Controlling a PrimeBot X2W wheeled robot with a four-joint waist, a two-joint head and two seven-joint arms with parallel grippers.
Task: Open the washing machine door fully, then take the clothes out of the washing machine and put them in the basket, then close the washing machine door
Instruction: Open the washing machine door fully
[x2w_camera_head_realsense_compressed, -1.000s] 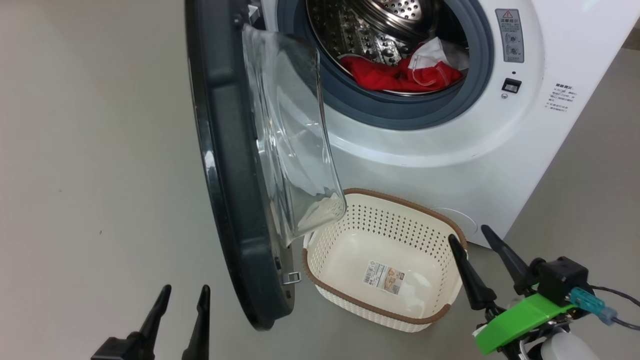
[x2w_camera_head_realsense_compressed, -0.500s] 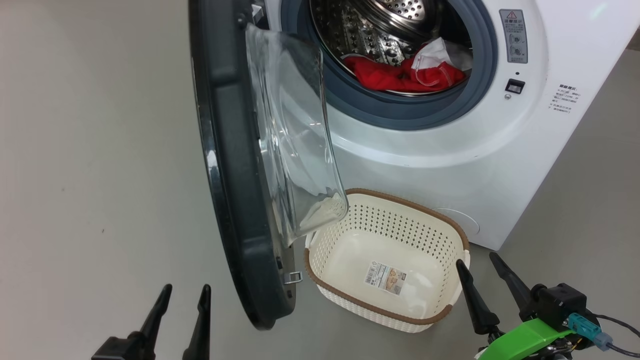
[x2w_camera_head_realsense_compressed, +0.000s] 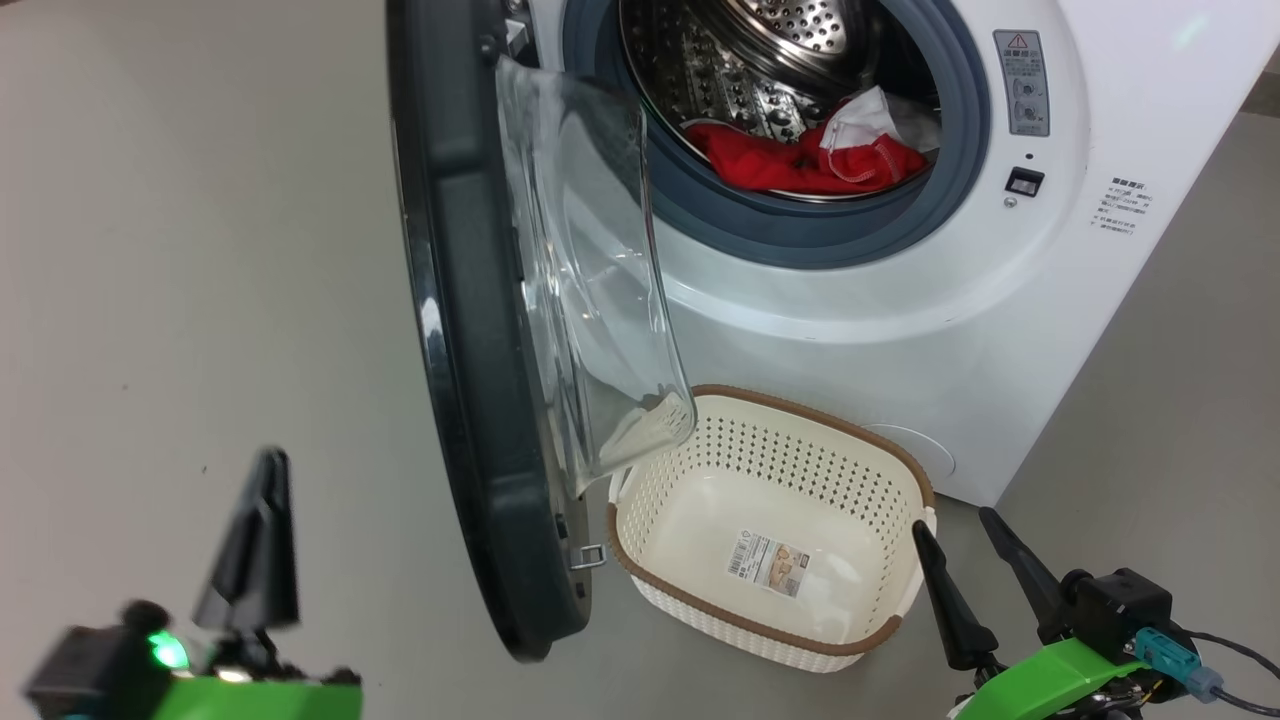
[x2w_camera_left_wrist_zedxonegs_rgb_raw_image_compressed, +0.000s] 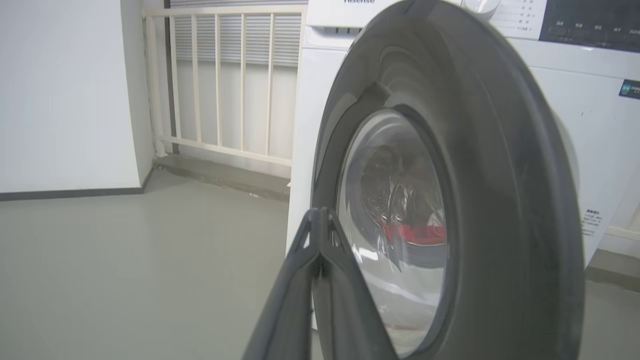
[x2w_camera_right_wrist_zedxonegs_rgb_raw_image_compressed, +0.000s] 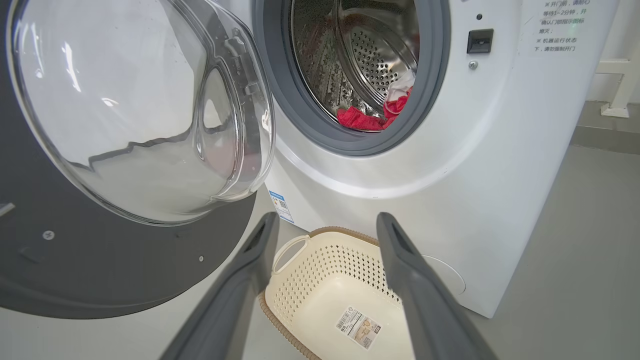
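Door (x2w_camera_head_realsense_compressed: 460, 350) opened, right of clenched, empty L pincer (x2w_camera_head_realsense_compressed: 271, 460); clothes (x2w_camera_head_realsense_compressed: 790, 165) not yet removed, beyond released R pincer (x2w_camera_head_realsense_compressed: 952, 522); basket (x2w_camera_head_realsense_compressed: 800, 440) unfilled.

My left gripper (x2w_camera_head_realsense_compressed: 268, 480) sits near left, blurred; its two dark fingers are pressed together tip to tip, pointing far; left wrist (x2w_camera_head_realsense_compressed: 250, 697) green, small green light lit; my right gripper (x2w_camera_head_realsense_compressed: 950, 525) near right; fingers spread in a V, nothing between them, pointing far; right wrist (x2w_camera_head_realsense_compressed: 1045, 675) green.
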